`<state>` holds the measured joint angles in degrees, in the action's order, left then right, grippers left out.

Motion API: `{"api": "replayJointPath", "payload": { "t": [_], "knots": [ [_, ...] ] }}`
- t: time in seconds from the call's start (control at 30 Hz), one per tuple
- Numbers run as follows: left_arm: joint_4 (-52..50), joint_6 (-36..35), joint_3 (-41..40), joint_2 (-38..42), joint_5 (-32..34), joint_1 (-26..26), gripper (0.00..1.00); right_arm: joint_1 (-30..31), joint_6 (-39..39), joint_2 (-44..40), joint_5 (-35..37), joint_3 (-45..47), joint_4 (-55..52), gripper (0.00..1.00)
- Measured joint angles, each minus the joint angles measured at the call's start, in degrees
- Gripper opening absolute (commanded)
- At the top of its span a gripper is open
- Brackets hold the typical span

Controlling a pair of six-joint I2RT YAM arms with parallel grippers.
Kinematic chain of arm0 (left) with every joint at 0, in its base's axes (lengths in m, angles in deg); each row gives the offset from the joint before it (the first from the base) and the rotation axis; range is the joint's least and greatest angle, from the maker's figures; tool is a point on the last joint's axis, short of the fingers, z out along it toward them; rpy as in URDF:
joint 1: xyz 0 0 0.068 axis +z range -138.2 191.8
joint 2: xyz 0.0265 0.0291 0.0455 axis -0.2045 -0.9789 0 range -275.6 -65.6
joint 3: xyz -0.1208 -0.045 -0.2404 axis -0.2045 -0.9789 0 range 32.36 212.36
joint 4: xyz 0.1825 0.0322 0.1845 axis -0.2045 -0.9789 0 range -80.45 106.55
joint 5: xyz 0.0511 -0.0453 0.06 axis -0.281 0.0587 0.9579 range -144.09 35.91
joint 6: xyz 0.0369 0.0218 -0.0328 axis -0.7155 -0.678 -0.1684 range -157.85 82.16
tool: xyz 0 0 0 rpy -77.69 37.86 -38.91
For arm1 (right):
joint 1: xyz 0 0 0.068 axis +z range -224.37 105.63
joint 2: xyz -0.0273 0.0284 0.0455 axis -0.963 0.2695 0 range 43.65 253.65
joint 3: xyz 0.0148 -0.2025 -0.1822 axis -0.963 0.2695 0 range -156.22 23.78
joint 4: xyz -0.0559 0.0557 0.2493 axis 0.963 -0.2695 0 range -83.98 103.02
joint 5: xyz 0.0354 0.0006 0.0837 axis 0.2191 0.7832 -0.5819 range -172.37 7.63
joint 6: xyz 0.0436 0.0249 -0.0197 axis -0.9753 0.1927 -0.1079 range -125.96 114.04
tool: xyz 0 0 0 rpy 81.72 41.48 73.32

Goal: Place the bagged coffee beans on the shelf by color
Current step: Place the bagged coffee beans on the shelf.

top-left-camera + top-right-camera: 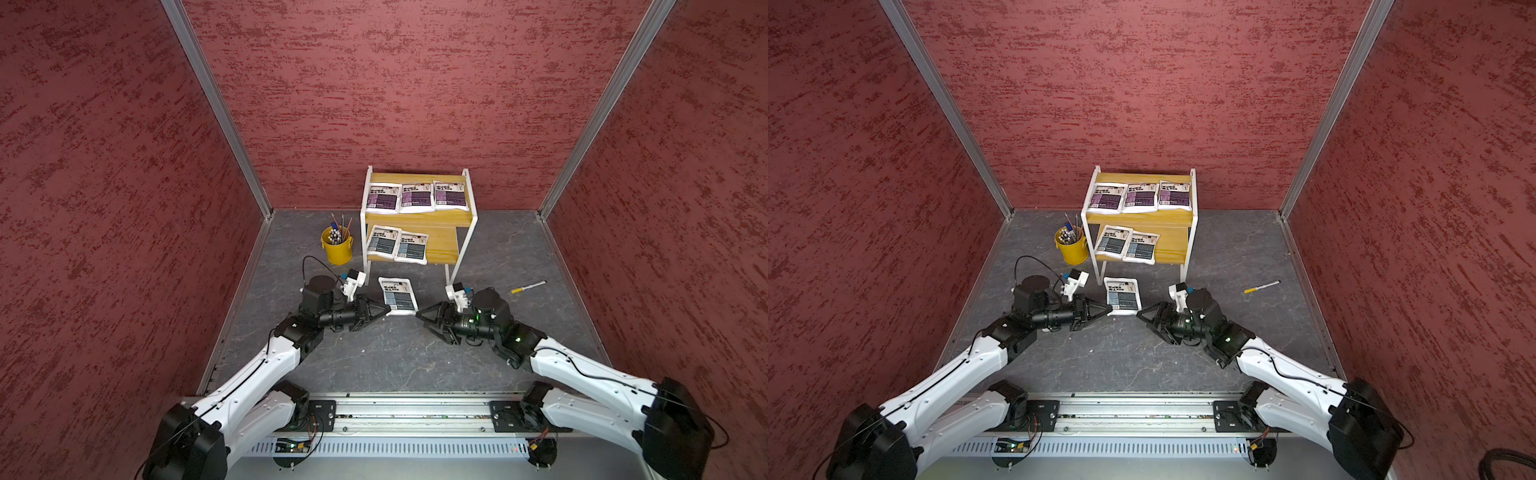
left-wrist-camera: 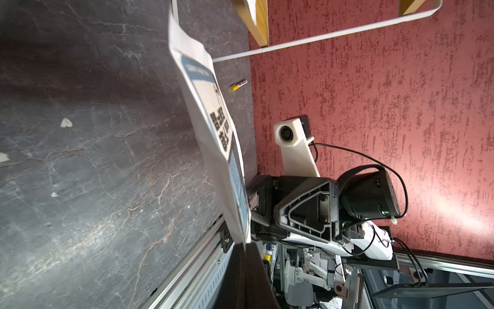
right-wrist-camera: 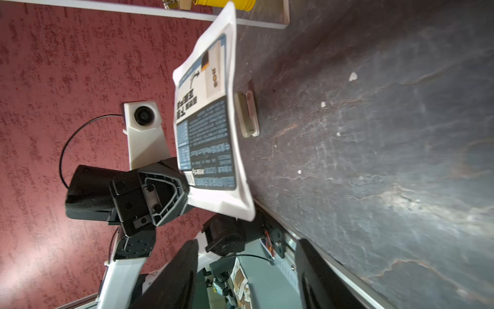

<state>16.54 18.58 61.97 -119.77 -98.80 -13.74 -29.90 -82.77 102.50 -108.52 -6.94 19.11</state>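
While left pincer (image 1: 385, 310) grips, pouch (image 1: 398, 296) runs toward shelf (image 1: 443, 246).

Purple pouches (image 1: 417, 198) on shelf (image 1: 446, 245) top, blue-grey pouches (image 1: 384, 242) below, sixth pouch (image 1: 398, 296) aloft

Lab booth; red panel walls (image 1: 415, 83), arm rail (image 1: 411, 412).

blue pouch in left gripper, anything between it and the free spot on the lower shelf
Nothing visible. The blue pouch, held by the left gripper, faces the open front of the shelf; its lower board has room.
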Motion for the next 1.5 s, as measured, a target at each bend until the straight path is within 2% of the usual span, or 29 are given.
{"api": "replayJointPath", "payload": {
  "t": [0.2, 0.6, 0.93, 1.13, 1.5],
  "knots": [
    [-0.02, 2.12, 1.79, 0.42, 4.98, -2.60, 0.02, 7.13, -7.54, 3.56, 5.33, -5.40, 7.15, 0.59],
    [1.16, 5.07, 3.04, 5.84, 12.83, -5.25, 0.02, 14.88, -15.56, 6.73, 21.16, -5.40, 13.29, 0.57],
    [4.94, 8.11, 2.16, 5.75, 15.69, -9.51, 0.02, 15.61, -16.50, 10.88, 30.05, -4.98, 23.89, 0.52],
    [5.20, 8.31, 2.16, 5.90, 16.70, -10.12, 0.03, 15.61, -16.83, 11.43, 32.59, -4.98, 25.33, 0.46],
    [6.54, 8.28, 2.05, 6.34, 16.79, -10.16, 0.03, 15.63, -16.20, 7.15, 35.91, -3.98, 23.98, 0.36]
  ]
}}
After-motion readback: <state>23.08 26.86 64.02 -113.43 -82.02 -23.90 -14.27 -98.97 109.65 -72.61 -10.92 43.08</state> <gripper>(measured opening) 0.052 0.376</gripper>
